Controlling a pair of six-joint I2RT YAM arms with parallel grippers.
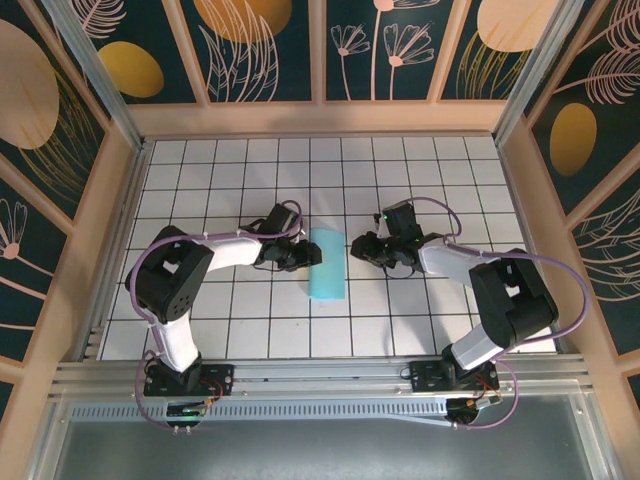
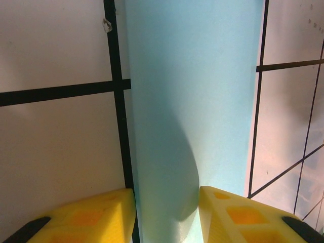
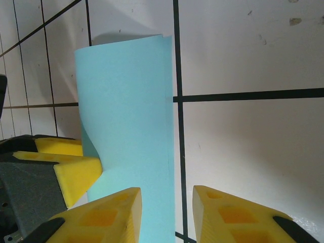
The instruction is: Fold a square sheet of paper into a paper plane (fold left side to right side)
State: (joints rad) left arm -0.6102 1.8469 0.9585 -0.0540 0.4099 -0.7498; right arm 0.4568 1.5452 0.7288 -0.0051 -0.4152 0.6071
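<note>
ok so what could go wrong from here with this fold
1. The square sheet of paper is folded over, but its closed side bulges in a curve beside the left fingers. Pressing it now could set a crooked crease.
2. The layers look slightly stepped at the far corner, so the edges may end up mismatched.
3. The right fingers stand apart over the free edge, so the sheet might slide on the table.
</note>
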